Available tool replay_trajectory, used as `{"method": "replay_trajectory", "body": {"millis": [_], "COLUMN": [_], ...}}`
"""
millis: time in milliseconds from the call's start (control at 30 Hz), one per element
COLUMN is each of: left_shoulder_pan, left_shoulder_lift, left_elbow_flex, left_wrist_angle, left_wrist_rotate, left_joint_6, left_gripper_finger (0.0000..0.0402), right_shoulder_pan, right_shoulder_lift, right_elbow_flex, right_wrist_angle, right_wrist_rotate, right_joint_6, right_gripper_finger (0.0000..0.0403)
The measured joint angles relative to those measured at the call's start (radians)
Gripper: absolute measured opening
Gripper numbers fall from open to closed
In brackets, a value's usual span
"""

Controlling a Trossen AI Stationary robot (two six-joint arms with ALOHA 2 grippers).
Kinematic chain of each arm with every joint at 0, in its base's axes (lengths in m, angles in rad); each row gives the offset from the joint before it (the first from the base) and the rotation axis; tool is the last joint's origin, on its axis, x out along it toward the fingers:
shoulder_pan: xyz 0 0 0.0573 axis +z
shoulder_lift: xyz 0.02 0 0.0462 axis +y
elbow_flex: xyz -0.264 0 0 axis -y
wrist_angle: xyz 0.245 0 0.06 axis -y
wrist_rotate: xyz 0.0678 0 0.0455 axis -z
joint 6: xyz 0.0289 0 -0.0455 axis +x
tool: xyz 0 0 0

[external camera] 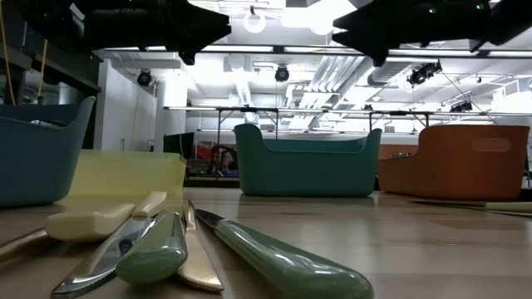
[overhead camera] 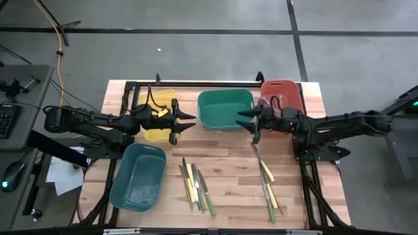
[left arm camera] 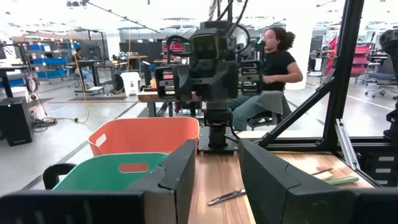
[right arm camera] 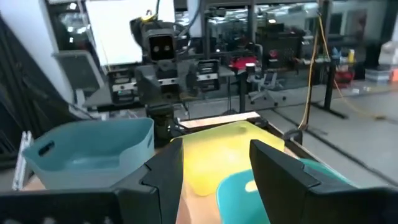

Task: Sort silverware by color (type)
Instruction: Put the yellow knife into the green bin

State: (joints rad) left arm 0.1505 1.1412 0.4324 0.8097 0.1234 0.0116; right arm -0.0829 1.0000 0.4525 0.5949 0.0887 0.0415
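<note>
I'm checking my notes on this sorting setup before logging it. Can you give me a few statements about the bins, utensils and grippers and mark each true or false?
1. Both grippers are open and empty. True: the left gripper and right gripper hold nothing.
2. The green bin sits between the yellow bin and the red bin. True.
3. The silverware lies inside the teal bin. False: the utensils lie on the table, in a left cluster and a right cluster.
4. The right gripper is clamped on a knife. False: it hangs above the table with nothing between its fingers.
</note>
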Motion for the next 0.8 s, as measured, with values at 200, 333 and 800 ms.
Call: {"method": "replay_trajectory", "body": {"millis": [200, 333, 800], "left_shoulder_pan": [0.0, 0.0, 0.0], "left_shoulder_lift": [0.0, 0.0, 0.0], "left_elbow_flex": [0.0, 0.0, 0.0], "left_wrist_angle": [-0.003, -0.003, -0.001], "left_wrist_rotate": [0.0, 0.0, 0.0], "left_joint_6": [0.0, 0.0, 0.0], "left_gripper_finger": [0.0115, 0.0115, 0.0115], "right_shoulder_pan": [0.03, 0.031, 0.03], "right_shoulder_lift": [0.07, 0.082, 0.079], "right_elbow_flex": [0.033, 0.037, 0.037], "right_wrist_angle": [-0.001, 0.007, 0.01], "right_wrist_rotate": [0.001, 0.001, 0.003], "right_joint_6": [-0.058, -0.068, -0.068], "right_gripper_finger": [0.0169, 0.0169, 0.0169]}}
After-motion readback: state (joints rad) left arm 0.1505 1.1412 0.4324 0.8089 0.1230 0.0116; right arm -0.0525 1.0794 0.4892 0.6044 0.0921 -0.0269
